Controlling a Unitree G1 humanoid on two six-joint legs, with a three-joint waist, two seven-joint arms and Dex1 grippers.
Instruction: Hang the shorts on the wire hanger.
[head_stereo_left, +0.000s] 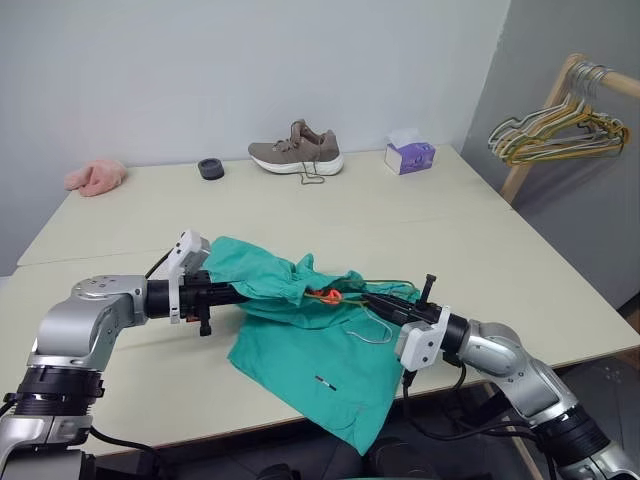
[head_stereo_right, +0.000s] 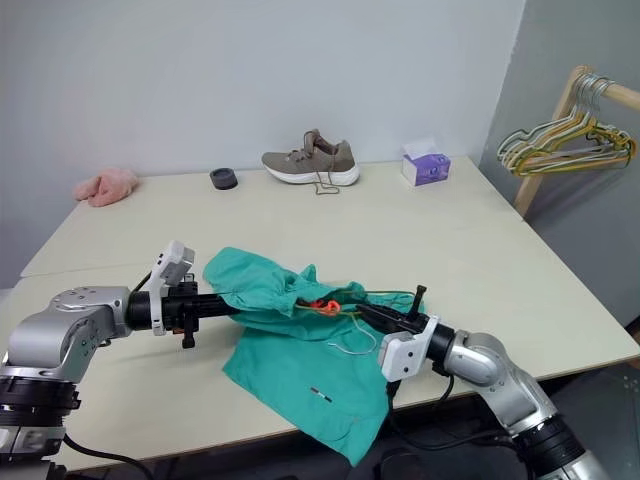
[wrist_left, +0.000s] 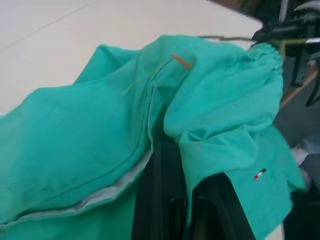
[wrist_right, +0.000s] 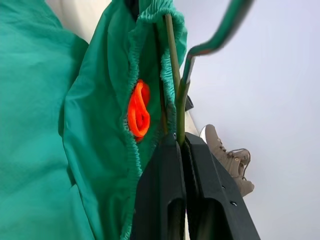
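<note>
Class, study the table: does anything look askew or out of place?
The shorts lie bunched, one leg drooping over the table's near edge. A shoe sits on the table, laces trailing loose.

**Clearance: near edge crowded, far half of table mostly open**

You had the left gripper buried in the shorts (head_stereo_left: 300, 330), which draped over the table (head_stereo_left: 480, 230) front edge; the left gripper (head_stereo_left: 240, 293) and right gripper (head_stereo_left: 372, 300) blocked each other's line across the waistband, with the wire hanger (wrist_right: 175, 75) between. Behind them lay open tabletop, obstructed only along the far edge by the shoe (head_stereo_left: 297, 150), tissue box (head_stereo_left: 410, 156), black ring (head_stereo_left: 211, 168) and pink cloth (head_stereo_left: 95, 177).
</note>
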